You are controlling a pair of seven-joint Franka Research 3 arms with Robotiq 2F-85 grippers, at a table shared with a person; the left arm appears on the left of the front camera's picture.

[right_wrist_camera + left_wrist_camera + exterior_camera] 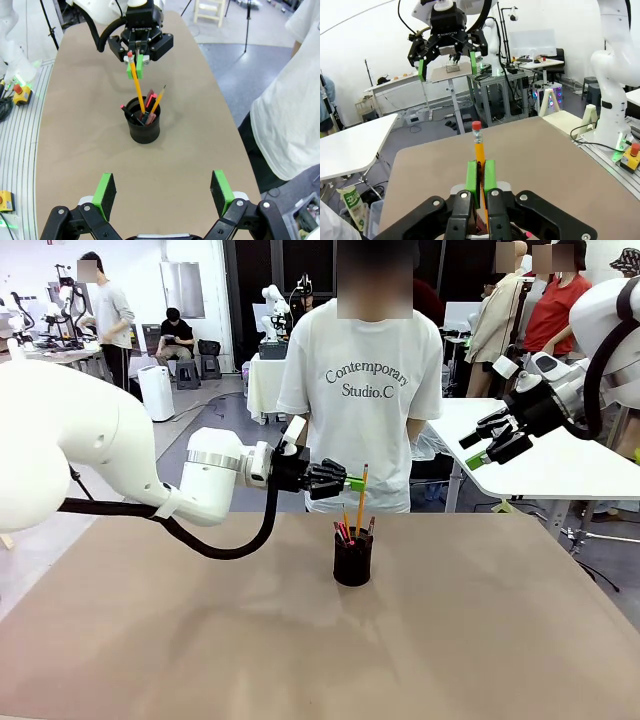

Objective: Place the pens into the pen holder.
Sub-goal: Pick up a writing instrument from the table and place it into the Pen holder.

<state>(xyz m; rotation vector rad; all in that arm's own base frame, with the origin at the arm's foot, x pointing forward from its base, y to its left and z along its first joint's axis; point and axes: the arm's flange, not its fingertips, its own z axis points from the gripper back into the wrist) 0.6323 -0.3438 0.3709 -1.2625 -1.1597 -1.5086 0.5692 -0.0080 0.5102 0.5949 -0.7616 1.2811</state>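
The black mesh pen holder (352,560) (144,132) stands at the table's middle with several pens in it, among them a yellow one (158,99) and a pink one (150,96). My left gripper (356,483) (481,176) (135,68) hovers just above the cup, shut on a yellow-orange pencil (361,498) (479,148) (137,86). The pencil stands nearly upright, red eraser end up, with its lower end inside the holder's rim. My right gripper (478,447) (447,61) (163,192) hangs high at the right, off the table, open with nothing between its fingers.
A person in a white T-shirt (360,390) stands at the far edge, right behind the holder. The brown tabletop (200,640) is bare around the cup. A white side table (560,465) stands beyond the right corner.
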